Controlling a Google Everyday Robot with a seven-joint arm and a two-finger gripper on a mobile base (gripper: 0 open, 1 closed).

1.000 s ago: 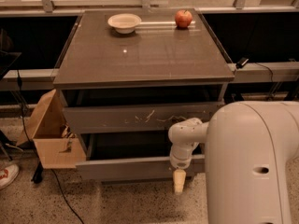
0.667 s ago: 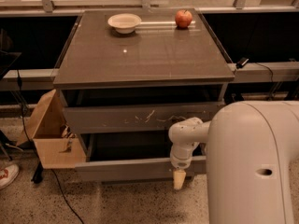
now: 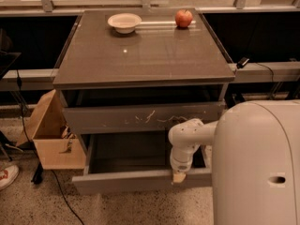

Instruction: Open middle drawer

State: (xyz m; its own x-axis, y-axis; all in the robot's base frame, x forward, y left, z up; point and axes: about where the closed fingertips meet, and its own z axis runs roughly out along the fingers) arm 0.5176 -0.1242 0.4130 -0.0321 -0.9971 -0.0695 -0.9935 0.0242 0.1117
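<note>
Hanging straight down from the wrist, the pincer (image 3: 179, 176) meets the top edge of the drawer (image 3: 126, 183) front, right of its middle. Only its tan tip shows against the grey panel, so I cannot tell whether it is open or closed.

Above it the white arm (image 3: 186, 139) makes a short bend: a rounded joint sits over the drawer's open cavity, and the link behind it runs right into the robot's body (image 3: 258, 163), which fills the lower right of the view.

The drawer, the task's middle one, stands open. Its front lies well forward of the cabinet and its dark inside is bare to view.

Just above it, the scratched drawer (image 3: 140, 118) is closed under the tabletop (image 3: 140, 55). At the tabletop's far edge rest a white bowl (image 3: 124, 22) and, to its right, a red apple (image 3: 183, 18). A cardboard box (image 3: 51, 142) sits on the floor against the cabinet's left side.
</note>
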